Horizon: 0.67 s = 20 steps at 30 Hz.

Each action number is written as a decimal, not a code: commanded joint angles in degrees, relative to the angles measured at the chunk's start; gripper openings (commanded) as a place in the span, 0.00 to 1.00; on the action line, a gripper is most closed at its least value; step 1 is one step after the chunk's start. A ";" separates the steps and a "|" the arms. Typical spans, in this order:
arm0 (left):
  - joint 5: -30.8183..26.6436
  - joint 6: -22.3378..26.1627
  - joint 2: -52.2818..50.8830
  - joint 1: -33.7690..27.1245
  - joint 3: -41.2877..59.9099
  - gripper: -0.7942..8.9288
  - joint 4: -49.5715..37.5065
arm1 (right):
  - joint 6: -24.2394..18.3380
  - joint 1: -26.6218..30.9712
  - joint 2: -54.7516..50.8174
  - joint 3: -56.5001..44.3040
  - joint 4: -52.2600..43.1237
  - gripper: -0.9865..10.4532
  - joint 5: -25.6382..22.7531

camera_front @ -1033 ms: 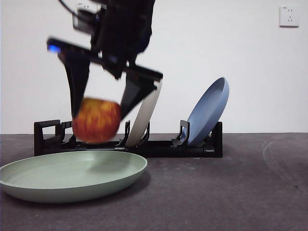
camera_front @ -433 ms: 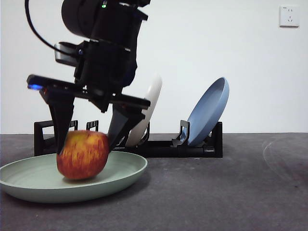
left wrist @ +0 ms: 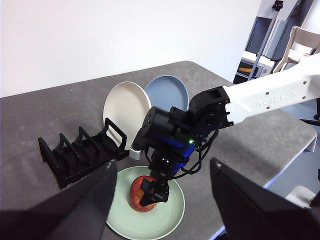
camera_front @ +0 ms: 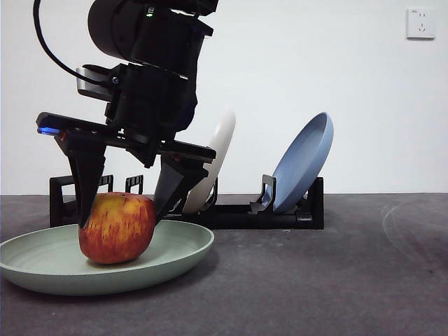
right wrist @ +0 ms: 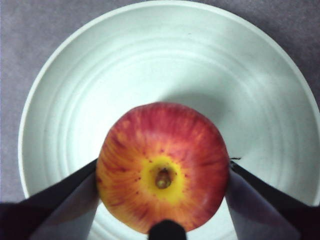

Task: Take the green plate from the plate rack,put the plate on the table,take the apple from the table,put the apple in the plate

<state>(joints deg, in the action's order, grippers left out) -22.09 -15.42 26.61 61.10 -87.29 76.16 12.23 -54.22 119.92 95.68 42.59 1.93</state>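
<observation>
The apple (camera_front: 117, 227), red with yellow streaks, rests in the pale green plate (camera_front: 183, 246), which lies flat on the table (camera_front: 315, 280) in front of the black plate rack (camera_front: 231, 214). My right gripper (camera_front: 120, 220) comes down from above with a jaw against each side of the apple. The right wrist view shows the apple (right wrist: 162, 167) stem-up between the jaws, near the middle of the plate (right wrist: 150, 55). My left gripper (left wrist: 162, 167) is open and empty high above the table, looking down on the apple (left wrist: 142, 196), the plate (left wrist: 170, 222) and the rack (left wrist: 80, 155).
A cream-white plate (camera_front: 221, 140) and a blue plate (camera_front: 304, 161) stand leaning in the rack's right half. The rack's loop handle (camera_front: 66, 192) is at its left end. The table's edge shows near the plate in the left wrist view.
My right gripper has come down and to the left with the apple. The apple was in the air above the plate; now it rests in the plate.
</observation>
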 commanded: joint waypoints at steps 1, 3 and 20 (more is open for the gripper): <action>-0.04 0.44 -0.24 0.13 0.22 0.40 -0.24 | -0.39 -0.17 1.14 0.15 -0.15 0.62 0.20; -0.04 0.42 -0.24 0.13 0.22 0.40 -0.24 | -0.39 -0.20 1.14 0.17 -0.13 0.62 0.20; -0.07 0.11 -0.20 0.13 0.33 0.40 -0.26 | -6.08 0.72 -3.91 16.79 22.40 0.61 -0.09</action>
<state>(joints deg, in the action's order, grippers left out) -22.09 -15.44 26.61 61.10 -87.29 76.14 8.51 -53.45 117.91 110.37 63.31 1.89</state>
